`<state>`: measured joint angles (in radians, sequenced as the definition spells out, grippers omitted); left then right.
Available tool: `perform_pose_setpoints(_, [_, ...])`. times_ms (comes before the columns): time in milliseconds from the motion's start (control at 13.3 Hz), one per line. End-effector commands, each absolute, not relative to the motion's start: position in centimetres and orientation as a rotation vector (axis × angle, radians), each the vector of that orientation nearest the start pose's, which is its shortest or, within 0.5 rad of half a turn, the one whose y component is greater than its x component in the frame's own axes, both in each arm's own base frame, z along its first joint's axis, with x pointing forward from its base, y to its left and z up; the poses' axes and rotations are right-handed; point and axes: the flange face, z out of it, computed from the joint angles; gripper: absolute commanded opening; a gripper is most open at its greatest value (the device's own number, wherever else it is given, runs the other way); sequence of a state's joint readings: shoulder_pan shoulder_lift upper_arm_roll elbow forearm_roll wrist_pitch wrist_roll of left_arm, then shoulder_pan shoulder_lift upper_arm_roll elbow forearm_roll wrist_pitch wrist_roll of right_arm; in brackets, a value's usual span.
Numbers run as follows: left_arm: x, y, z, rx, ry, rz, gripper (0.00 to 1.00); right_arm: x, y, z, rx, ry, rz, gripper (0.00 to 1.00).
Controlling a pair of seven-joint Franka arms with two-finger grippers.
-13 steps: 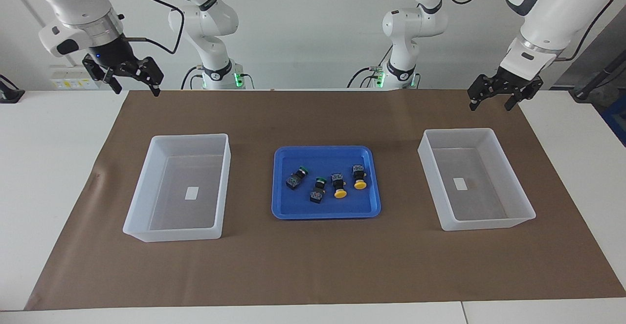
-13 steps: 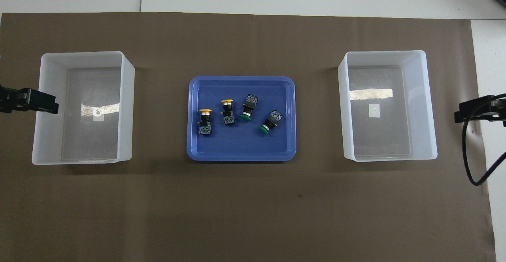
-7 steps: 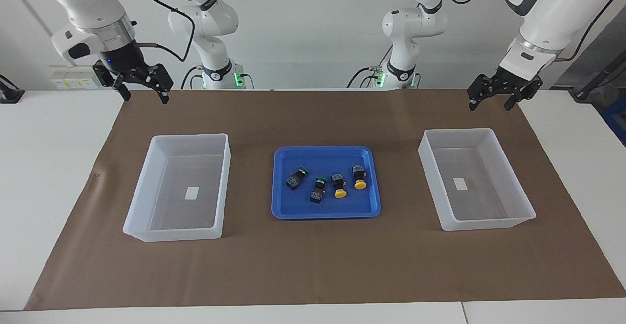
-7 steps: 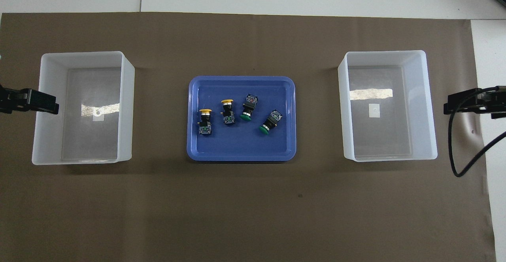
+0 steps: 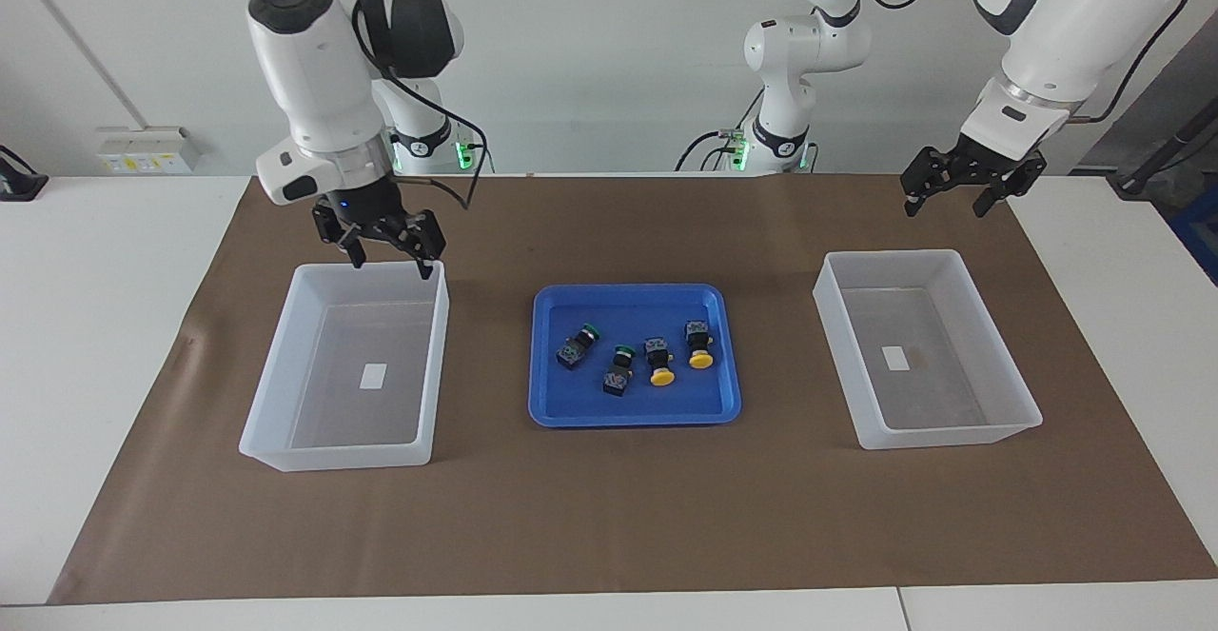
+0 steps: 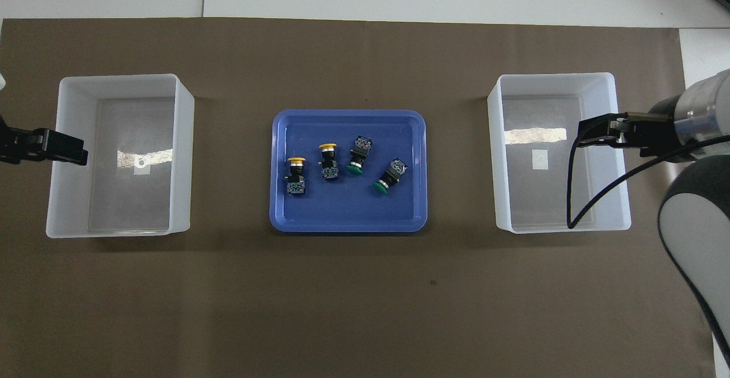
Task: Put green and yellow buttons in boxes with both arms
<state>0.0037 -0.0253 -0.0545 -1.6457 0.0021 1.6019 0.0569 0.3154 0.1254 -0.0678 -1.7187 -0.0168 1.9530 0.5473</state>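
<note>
Right gripper (image 5: 388, 258): it hangs in the air over the box at the right arm's end of the table, above the box's middle; its fingers stand apart and hold nothing.
Left gripper (image 5: 942, 195): it is raised over the brown mat (image 5: 609, 507), close to the box at the left arm's end; its fingers are spread and it carries nothing.
Green buttons: both lie on their sides in the blue tray (image 5: 571, 412), one (image 5: 577, 345) nearer to the robots, the other (image 5: 618, 369) beside it and a little farther from them.
Yellow buttons: both also lie in the tray, toward the left arm's end, one (image 5: 658, 363) just beside the second green button, the other (image 5: 698, 344) next to it.
Box at the right arm's end (image 5: 285, 364): it stands on the mat well apart from the tray; only a small white label is inside.
Box at the left arm's end (image 5: 1009, 374): it stands on the mat well apart from the tray; also only a white label is inside.
Tray: it sits on the mat between the two boxes.
</note>
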Motion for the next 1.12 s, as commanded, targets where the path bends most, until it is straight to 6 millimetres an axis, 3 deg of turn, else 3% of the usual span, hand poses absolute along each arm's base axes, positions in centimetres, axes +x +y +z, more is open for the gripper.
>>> perform_pose_setpoints(0, [53.7, -5.5, 60.0, -3.142, 0.213, -0.057, 1.00, 61.3, 19.8, 48.0, -3.028, 0.580, -0.202, 1.00])
perform_pose_setpoints(150, [52.8, -8.1, 58.2, -3.139, 0.255, -0.124, 1.00, 61.2, 23.9, 45.4, -2.999, 0.654, -0.207, 1.00])
perform_pose_setpoints(300, [52.5, -9.6, 57.3, -3.138, 0.281, -0.163, 1.00, 60.4, 27.9, 42.5, -2.976, 0.749, -0.185, 1.00])
perform_pose_setpoints(449, [52.1, -12.8, 55.2, -3.148, 0.257, -0.198, 1.00, 60.1, 29.1, 40.0, -2.969, 0.828, -0.153, 1.00])
perform_pose_setpoints(524, [51.9, -14.3, 53.9, -3.157, 0.225, -0.223, 1.00, 59.5, 30.7, 38.5, -2.973, 0.858, -0.129, 1.00])
perform_pose_setpoints(674, [51.6, -16.1, 51.9, -3.159, 0.253, -0.219, 1.00, 59.0, 32.3, 36.1, -2.953, 0.945, -0.115, 1.00])
perform_pose_setpoints(1049, [51.9, -21.8, 46.3, -3.180, 0.231, -0.216, 1.00, 58.6, 32.4, 32.8, -2.906, 1.068, -0.117, 1.00])
